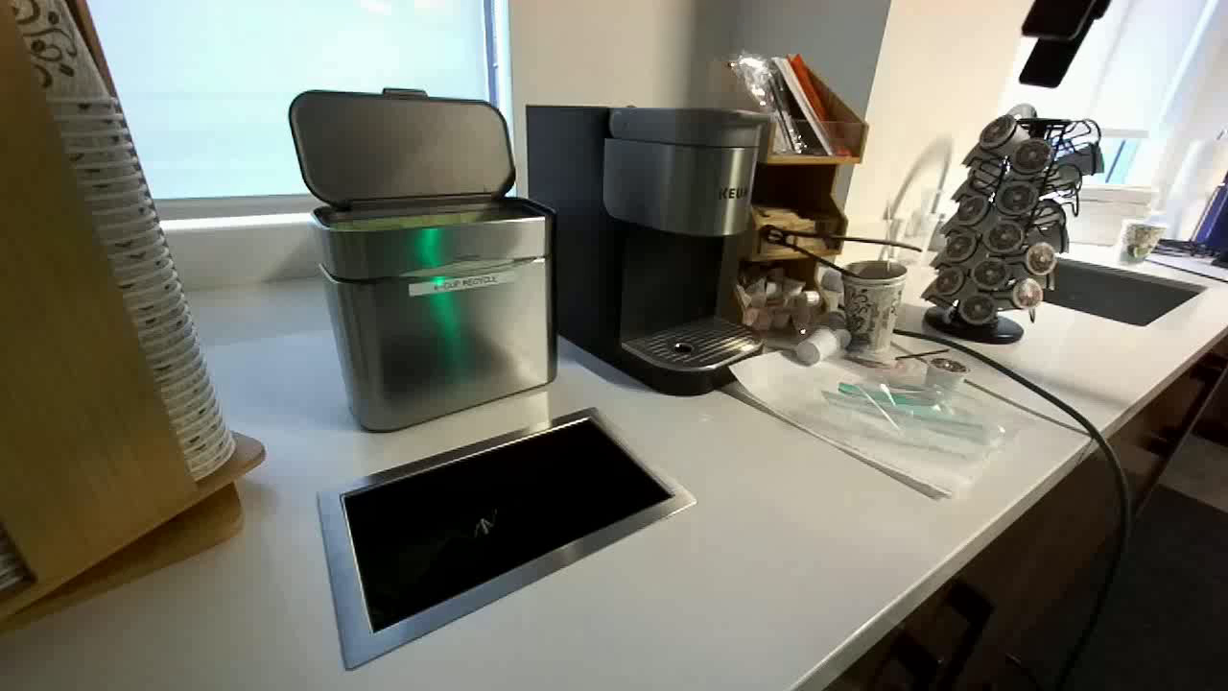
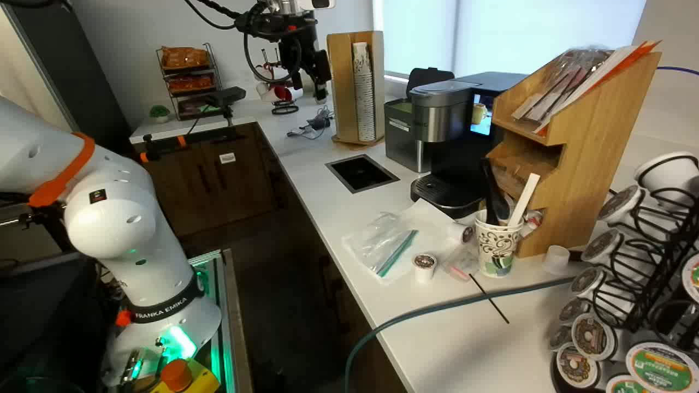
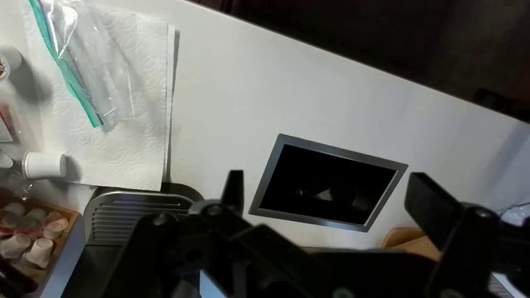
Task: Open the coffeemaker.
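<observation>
The white counter [image 1: 748,537] goes along a bright window [image 1: 288,48]. On it stands the coffeemaker [image 1: 676,187], beside the steel bin [image 1: 451,345] with raised lid [image 1: 403,149]. A paper cup [image 2: 498,246] contains a white stick [image 2: 525,200] and a black utensil [image 2: 493,202]. The gripper [image 3: 327,184] holds its 2 fingers [image 3: 234,191] wide apart.

The pod rack [image 1: 974,332] stood below the tool [image 1: 1057,43], cropped at the top of an exterior view; left of the tool stood the coffeemaker [image 1: 676,192], lid [image 1: 689,125] down, and the open steel bin [image 1: 451,350].
</observation>
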